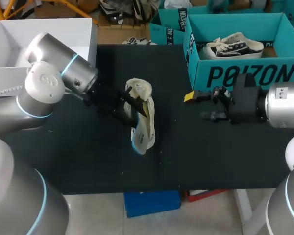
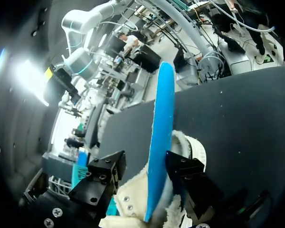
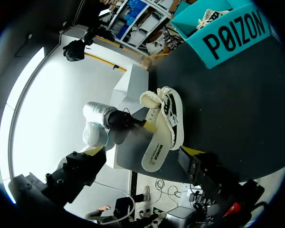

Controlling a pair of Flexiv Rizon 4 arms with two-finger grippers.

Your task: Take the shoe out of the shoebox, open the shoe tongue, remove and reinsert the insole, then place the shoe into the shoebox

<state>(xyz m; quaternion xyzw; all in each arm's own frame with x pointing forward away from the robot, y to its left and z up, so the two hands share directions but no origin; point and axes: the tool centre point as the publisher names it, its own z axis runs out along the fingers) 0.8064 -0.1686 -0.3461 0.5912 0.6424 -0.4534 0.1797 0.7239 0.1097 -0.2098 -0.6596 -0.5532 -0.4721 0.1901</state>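
Note:
A cream shoe [image 1: 146,120] with black stripes lies on its side on the black table [image 1: 88,152], sole toward my right arm. My left gripper [image 1: 130,105] is at the shoe's opening. In the left wrist view a blue insole [image 2: 160,118] stands on edge between that gripper's [image 2: 145,164] fingers [image 2: 102,175], which are apart with a gap on one side, and the cream shoe [image 2: 192,147] lies under it. My right gripper [image 1: 206,105] hovers open to the shoe's right, empty. From the right wrist view the shoe [image 3: 166,118] lies ahead of my open right gripper [image 3: 142,152].
The teal shoebox [image 1: 245,76] stands at the back right with a second black-and-white shoe [image 1: 235,46] inside; it also shows as the teal shoebox [image 3: 232,38] beyond the shoe. A white box [image 1: 49,34] sits at the back left.

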